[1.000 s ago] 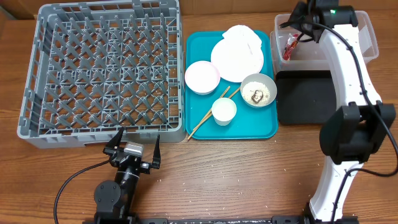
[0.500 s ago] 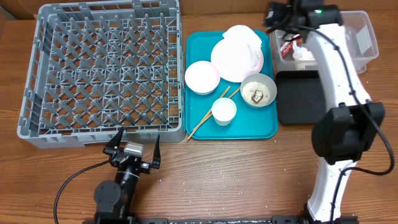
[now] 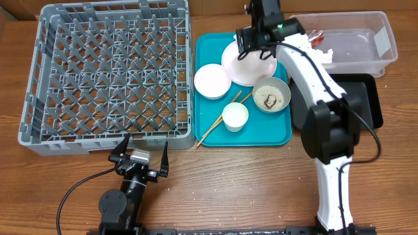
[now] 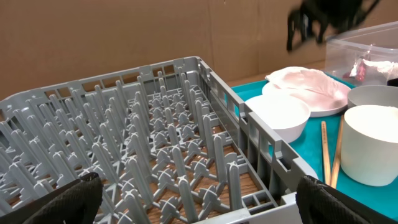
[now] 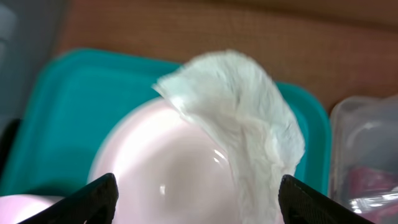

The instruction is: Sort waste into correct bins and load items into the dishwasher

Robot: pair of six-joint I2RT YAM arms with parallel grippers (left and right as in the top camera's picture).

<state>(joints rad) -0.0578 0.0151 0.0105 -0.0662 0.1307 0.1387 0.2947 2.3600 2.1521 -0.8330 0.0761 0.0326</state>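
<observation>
My right gripper [image 3: 256, 40] hovers open over the white plate [image 3: 245, 70] at the back of the teal tray [image 3: 277, 134]. A crumpled white napkin [image 5: 249, 124] lies on the plate [image 5: 161, 180], between and ahead of my open right fingers [image 5: 199, 200]. An empty bowl [image 3: 212, 81], a bowl holding rice and a brown lump [image 3: 271, 95], a cup [image 3: 235, 116] and chopsticks [image 3: 217, 125] are on the tray. The red wrapper [image 3: 316, 35] lies in the clear tub [image 3: 366, 46]. My left gripper [image 3: 140, 155] is open in front of the grey dish rack [image 3: 111, 72], holding nothing.
The black tray [image 3: 339, 108] sits right of the teal tray, partly under my right arm. The tub stands behind it, with a white scrap [image 3: 324, 54] beside the wrapper. Rice grains are scattered on the wood near the front edge.
My right arm swung left from over the clear tub to above the plate, its jaws opening wider. The red wrapper stays in the tub. The left arm has not moved.
</observation>
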